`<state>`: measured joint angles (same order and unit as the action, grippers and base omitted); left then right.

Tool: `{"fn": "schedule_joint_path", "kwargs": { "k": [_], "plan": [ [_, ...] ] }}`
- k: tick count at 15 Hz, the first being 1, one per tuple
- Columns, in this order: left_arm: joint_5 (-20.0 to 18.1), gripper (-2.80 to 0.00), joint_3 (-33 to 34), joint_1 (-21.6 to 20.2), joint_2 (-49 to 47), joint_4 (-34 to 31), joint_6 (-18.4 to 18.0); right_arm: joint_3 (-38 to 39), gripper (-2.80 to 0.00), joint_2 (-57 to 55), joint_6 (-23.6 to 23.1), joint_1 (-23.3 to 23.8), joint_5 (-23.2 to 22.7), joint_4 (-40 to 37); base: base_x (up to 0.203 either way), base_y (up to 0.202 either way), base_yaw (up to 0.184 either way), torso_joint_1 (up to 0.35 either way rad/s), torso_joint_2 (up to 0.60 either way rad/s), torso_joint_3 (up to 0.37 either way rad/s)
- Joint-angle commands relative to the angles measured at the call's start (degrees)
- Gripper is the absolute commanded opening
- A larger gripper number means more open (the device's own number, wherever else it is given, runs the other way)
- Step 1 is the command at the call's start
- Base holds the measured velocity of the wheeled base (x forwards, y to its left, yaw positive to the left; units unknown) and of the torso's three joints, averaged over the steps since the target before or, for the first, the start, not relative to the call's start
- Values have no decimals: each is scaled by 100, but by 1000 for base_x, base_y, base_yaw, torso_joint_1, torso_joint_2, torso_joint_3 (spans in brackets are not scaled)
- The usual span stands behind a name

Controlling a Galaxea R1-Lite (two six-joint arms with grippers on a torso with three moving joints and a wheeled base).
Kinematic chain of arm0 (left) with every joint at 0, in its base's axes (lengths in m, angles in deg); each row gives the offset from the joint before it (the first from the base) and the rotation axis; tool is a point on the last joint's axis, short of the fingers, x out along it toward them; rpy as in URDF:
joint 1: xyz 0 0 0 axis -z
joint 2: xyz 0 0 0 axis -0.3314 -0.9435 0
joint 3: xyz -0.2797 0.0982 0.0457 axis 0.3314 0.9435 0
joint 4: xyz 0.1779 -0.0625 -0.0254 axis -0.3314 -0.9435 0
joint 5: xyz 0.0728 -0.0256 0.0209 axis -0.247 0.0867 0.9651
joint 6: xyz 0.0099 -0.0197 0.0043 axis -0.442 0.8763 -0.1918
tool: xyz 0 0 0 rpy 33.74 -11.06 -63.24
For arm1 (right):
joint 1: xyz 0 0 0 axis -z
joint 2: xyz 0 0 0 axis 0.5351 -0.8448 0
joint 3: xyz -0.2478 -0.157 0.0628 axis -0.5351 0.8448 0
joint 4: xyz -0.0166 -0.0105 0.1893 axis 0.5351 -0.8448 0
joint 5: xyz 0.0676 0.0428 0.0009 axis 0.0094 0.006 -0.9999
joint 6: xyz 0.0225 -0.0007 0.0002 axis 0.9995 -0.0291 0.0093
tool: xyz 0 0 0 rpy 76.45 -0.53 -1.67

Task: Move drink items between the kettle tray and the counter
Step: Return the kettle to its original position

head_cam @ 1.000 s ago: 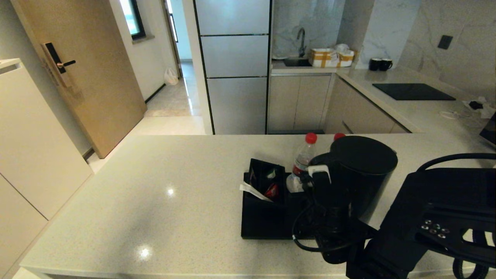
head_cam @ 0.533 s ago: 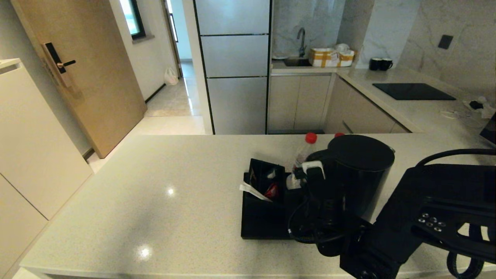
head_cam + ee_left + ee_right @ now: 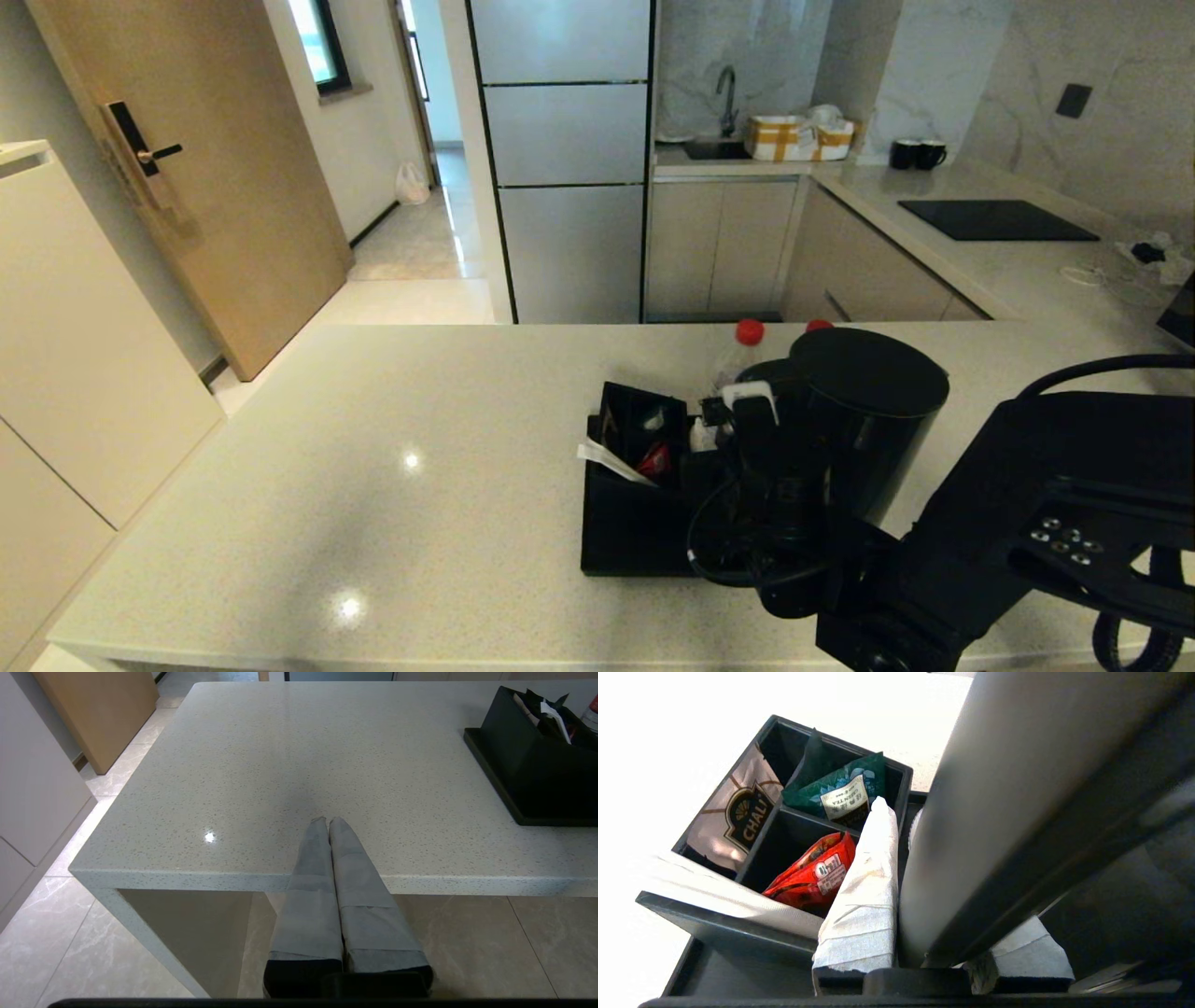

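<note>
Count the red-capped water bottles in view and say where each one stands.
2. One bottle stands behind the sachet box, left of the kettle. Of the other bottle, only its cap shows above the kettle's lid. The kettle could hide more.

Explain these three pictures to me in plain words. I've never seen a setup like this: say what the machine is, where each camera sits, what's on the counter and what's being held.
This is a two-armed robot. One picture looks down from its head; the other two come from cameras behind each arm's fingers.

On the beige counter lies a black kettle tray with a box of sachets. Two red-capped water bottles stand behind the dark kettle.

The right gripper is closed on the kettle's handle; its padded fingers show on either side in the right wrist picture.

The left gripper is shut, empty and parked at the counter's near edge.
</note>
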<state>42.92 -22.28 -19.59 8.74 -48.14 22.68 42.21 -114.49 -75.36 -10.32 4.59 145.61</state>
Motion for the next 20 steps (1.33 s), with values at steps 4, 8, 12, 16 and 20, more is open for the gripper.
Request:
{"fn": "schedule_joint_path", "kwargs": {
  "k": [4, 8, 12, 16, 20],
  "plan": [
    [4, -280, -5, -2, 2, -1, -1, -122, -280, -86, 13, 68, -14, 52, 0, 0, 0, 0, 0, 0],
    [4, -280, 0, -2, 2, -1, -1, -316, -280, -177, -8, 162, -43, -10, 0, 0, 0, 0, 0, 0],
    [4, -280, 0, -2, 2, -1, -1, -568, -280, -79, -4, 206, -91, -349, 0, 0, 0, 0, 0, 0],
    [4, -280, 0, -2, 2, -1, -1, -761, -280, 25, -12, 197, -90, -619, 0, 0, 0, 0, 0, 0],
    [4, -280, 0, -2, 2, -1, -1, -513, -280, -145, 156, 200, -90, -514, 0, 0, 0, 0, 0, 0]
  ]
}}
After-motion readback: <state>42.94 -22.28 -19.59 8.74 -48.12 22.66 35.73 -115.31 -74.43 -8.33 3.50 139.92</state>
